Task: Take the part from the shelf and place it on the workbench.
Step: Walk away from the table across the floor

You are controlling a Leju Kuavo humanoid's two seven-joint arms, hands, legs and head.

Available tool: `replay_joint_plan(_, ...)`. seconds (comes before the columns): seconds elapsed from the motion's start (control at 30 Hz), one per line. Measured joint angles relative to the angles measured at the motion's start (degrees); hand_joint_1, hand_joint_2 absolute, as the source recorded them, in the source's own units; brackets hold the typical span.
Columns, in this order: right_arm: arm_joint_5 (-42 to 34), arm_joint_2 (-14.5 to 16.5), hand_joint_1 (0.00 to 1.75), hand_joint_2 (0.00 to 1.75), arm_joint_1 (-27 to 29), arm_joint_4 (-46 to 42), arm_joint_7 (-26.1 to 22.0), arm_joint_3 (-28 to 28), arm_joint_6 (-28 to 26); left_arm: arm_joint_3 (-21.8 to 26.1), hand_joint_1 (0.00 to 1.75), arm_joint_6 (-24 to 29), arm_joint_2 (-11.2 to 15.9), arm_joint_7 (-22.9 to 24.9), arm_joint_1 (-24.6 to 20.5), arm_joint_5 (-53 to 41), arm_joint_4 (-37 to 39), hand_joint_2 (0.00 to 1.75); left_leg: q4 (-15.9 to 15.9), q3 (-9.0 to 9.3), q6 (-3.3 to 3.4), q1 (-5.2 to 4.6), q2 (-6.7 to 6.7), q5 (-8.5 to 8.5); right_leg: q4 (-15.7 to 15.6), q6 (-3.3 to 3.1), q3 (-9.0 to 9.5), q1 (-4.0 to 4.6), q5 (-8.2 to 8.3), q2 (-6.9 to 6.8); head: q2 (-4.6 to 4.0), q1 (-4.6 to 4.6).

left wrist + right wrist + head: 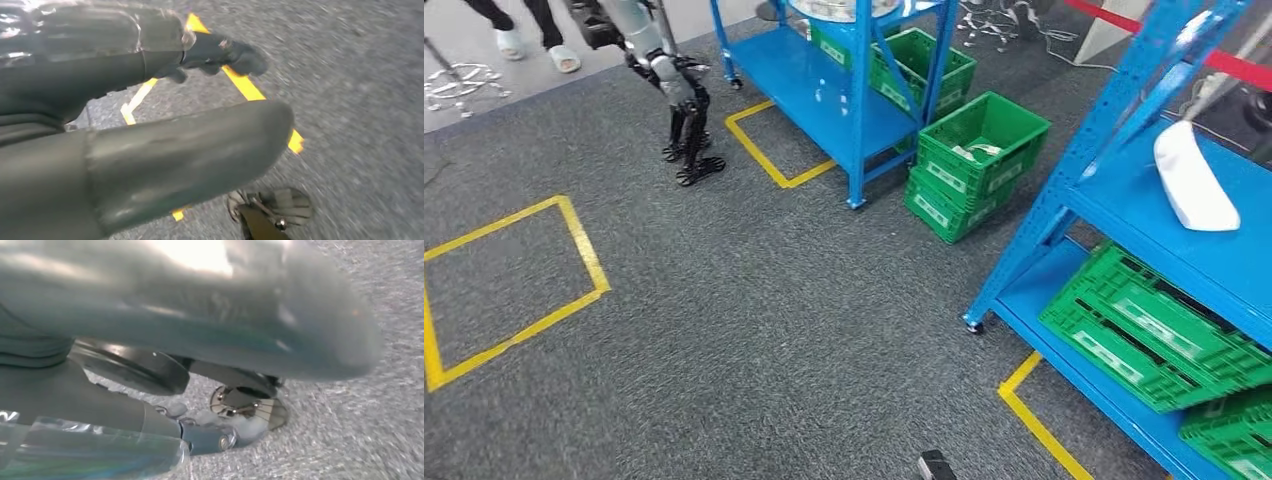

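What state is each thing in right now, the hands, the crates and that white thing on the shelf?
left hand: hanging over the carpet, fingers apart, holding nothing
right hand: too blurred to tell open or shut
white part: lying on the blue shelf, untouched
upper crate: upright, open, stacked on another crate
shelf crate: sitting flat on the lower shelf board

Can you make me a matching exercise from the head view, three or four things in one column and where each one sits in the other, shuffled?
Things:
1. white part
2. stacked green crates
3. yellow tape square
4. flat green crates

Places:
A. bottom level of the near blue shelf
B. on the grey carpet, left side
C. on the floor beside the far blue shelf
D. upper level of the near blue shelf

Pairs: 1-D, 2-C, 3-B, 4-A
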Motion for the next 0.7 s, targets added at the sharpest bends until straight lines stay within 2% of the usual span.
replay_joint_plan(0.03, -0.01, 0.01, 0.0, 0.0, -0.16, 0.01, 0.01, 0.0, 0.04, -0.01, 0.0, -0.02, -0.02, 0.05, 0.05, 0.0, 0.01, 0.0, 3.85, -1.98, -0.03, 0.04, -1.95, -1.64, -0.08, -0.22, 0.16, 0.02, -0.04, 0.78, 0.0, -0.43)
replay_joint_plan(0.07, -0.01, 0.03, 0.0, 0.0, -0.32, 0.02, 0.03, 0.0, 0.08, -0.02, 0.0, -0.03, -0.04, 0.13, 0.16, -0.01, 0.01, 0.0, 7.9, -4.37, -0.02, 0.02, -2.41, -3.04, -0.05, -0.41, 0.24, 0.07, -0.11, 1.67, 0.0, -0.79)
replay_joint_plan(0.1, -0.01, 0.07, 0.0, 0.0, -0.38, 0.02, 0.04, 0.01, 0.09, -0.02, 0.0, -0.03, -0.03, 0.22, 0.27, -0.01, 0.01, 0.0, 10.94, -6.43, -0.02, 0.02, -2.42, -3.59, -0.02, -0.52, 0.36, 0.13, -0.22, 2.63, 0.0, -1.13)
replay_joint_plan(0.13, -0.02, 0.08, 0.0, 0.0, -0.32, 0.03, 0.07, 0.01, 0.1, -0.02, 0.0, -0.03, 0.0, 0.32, 0.36, -0.01, 0.01, 0.0, 12.03, -7.65, 0.01, 0.02, -2.32, -2.92, 0.02, -0.55, 0.57, 0.19, -0.36, 3.58, 0.0, -1.37)
replay_joint_plan(0.17, -0.04, 0.07, 0.0, 0.0, -0.23, 0.04, 0.1, 0.02, 0.1, -0.01, 0.0, -0.03, 0.02, 0.37, 0.41, -0.01, 0.01, 0.0, 10.76, -7.74, 0.08, 0.03, -2.33, -0.99, 0.07, -0.51, 0.85, 0.21, -0.54, 4.5, 0.0, -1.55)
replay_joint_plan(0.2, -0.06, 0.06, 0.0, 0.0, -0.14, 0.05, 0.13, 0.02, 0.1, -0.01, 0.0, -0.03, 0.04, 0.39, 0.42, 0.0, 0.01, 0.0, 7.88, -6.97, 0.18, 0.03, -2.62, 1.53, 0.13, -0.4, 1.17, 0.19, -0.75, 5.31, 0.0, -1.7)
replay_joint_plan(0.23, -0.11, 0.07, 0.0, 0.0, -0.09, 0.07, 0.16, 0.02, 0.1, -0.01, 0.0, -0.03, 0.05, 0.4, 0.4, 0.01, 0.01, 0.0, 4.23, -5.64, 0.39, 0.12, -3.99, 3.79, 0.24, -0.2, 1.39, 0.11, -1.03, 6.05, 0.0, -1.81)
replay_joint_plan(0.27, -0.16, 0.08, 0.0, 0.0, -0.15, 0.07, 0.2, 0.02, 0.1, -0.02, 0.0, -0.03, 0.05, 0.42, 0.39, 0.01, 0.01, 0.0, 0.91, -4.35, 0.57, 0.24, -5.58, 5.32, 0.45, 0.08, 1.51, 0.06, -1.33, 6.79, 0.0, -1.93)
replay_joint_plan(0.33, -0.24, 0.09, 0.0, 0.0, -0.33, 0.08, 0.28, 0.03, 0.1, -0.03, 0.0, -0.02, 0.05, 0.47, 0.37, -0.01, 0.01, 0.0, -2.52, -2.81, 1.01, 0.28, -7.77, 5.81, 0.74, 0.82, 1.19, -0.23, -1.65, 8.22, 0.0, -2.08)
replay_joint_plan(0.4, -0.25, 0.06, 0.0, 0.0, -0.37, 0.08, 0.35, 0.04, 0.1, -0.02, 0.0, -0.02, 0.01, 0.56, 0.38, -0.01, 0.01, 0.0, -3.18, -2.37, 1.44, 0.18, -6.61, 5.48, 0.73, 1.49, 0.81, -0.48, -1.63, 9.7, 0.0, -2.07)
replay_joint_plan(0.43, -0.25, 0.03, 0.0, 0.0, -0.3, 0.09, 0.37, 0.05, 0.1, -0.01, 0.0, -0.02, -0.01, 0.57, 0.38, 0.0, 0.0, 0.0, -3.45, -2.13, 1.68, 0.25, -5.81, 5.47, 0.93, 1.75, 0.69, -0.44, -1.84, 9.5, 0.0, -1.95)
replay_joint_plan(0.47, -0.25, 0.01, 0.0, 0.0, -0.27, 0.1, 0.39, 0.06, 0.1, -0.01, 0.0, -0.02, -0.01, 0.57, 0.37, 0.0, -0.01, 0.0, -3.73, -1.83, 1.95, 0.37, -4.84, 5.43, 1.94, 2.03, 0.2, -0.34, -2.54, 8.35, 0.0, -1.62)
replay_joint_plan(0.5, -0.25, -0.03, 0.0, 0.0, -0.31, 0.11, 0.4, 0.07, 0.1, 0.0, 0.0, -0.03, -0.01, 0.56, 0.39, 0.0, -0.02, 0.0, -3.99, -1.52, 2.22, 0.45, -3.76, 5.35, 4.22, 2.34, -0.91, -0.26, -3.85, 6.65, 0.0, -1.17)
replay_joint_plan(0.53, -0.24, -0.03, 0.0, 0.0, -0.41, 0.11, 0.41, 0.09, 0.11, -0.01, 0.0, -0.04, 0.03, 0.55, 0.42, 0.0, -0.03, 0.0, -4.08, -1.27, 2.44, 0.38, -2.69, 5.18, 7.51, 2.63, -2.57, -0.27, -5.5, 4.63, 0.0, -0.69)
replay_joint_plan(0.57, -0.24, -0.02, 0.0, 0.0, -0.53, 0.11, 0.42, 0.1, 0.11, -0.01, 0.0, -0.06, 0.04, 0.55, 0.48, 0.0, -0.03, 0.0, -4.1, -1.09, 2.6, 0.29, -1.55, 4.96, 11.45, 2.92, -4.7, -0.41, -7.21, 3.31, 0.0, -0.29)
replay_joint_plan(0.6, -0.23, -0.02, 0.0, 0.0, -0.56, 0.11, 0.42, 0.11, 0.12, -0.02, 0.0, -0.08, 0.05, 0.55, 0.51, 0.01, -0.03, 0.0, -4.1, -0.93, 2.64, 0.21, -0.49, 4.73, 14.84, 3.13, -6.6, -0.58, -8.3, 2.73, 0.0, -0.14)
replay_joint_plan(0.63, -0.22, 0.0, 0.0, 0.0, -0.51, 0.11, 0.41, 0.15, 0.11, -0.02, 0.0, -0.1, 0.06, 0.54, 0.51, 0.01, -0.03, 0.0, -4.09, -0.74, 2.61, 0.16, 0.41, 4.49, 16.57, 3.26, -7.72, -0.71, -8.34, 2.47, 0.0, -0.08)
replay_joint_plan(0.67, -0.2, 0.01, 0.0, 0.0, -0.41, 0.11, 0.44, 0.2, 0.11, -0.02, 0.0, -0.1, 0.06, 0.52, 0.47, 0.01, -0.03, 0.0, -4.09, -0.49, 2.52, 0.14, 1.23, 4.23, 16.24, 3.31, -7.81, -0.8, -7.23, 2.26, 0.0, 0.02)
replay_joint_plan(0.7, -0.18, 0.0, 0.0, 0.0, -0.3, 0.12, 0.46, 0.27, 0.1, -0.02, 0.0, -0.1, 0.04, 0.5, 0.4, 0.01, -0.03, 0.0, -4.09, -0.13, 2.39, 0.14, 1.89, 3.95, 13.73, 3.24, -6.76, -0.84, -5.15, 1.92, 0.0, 0.15)
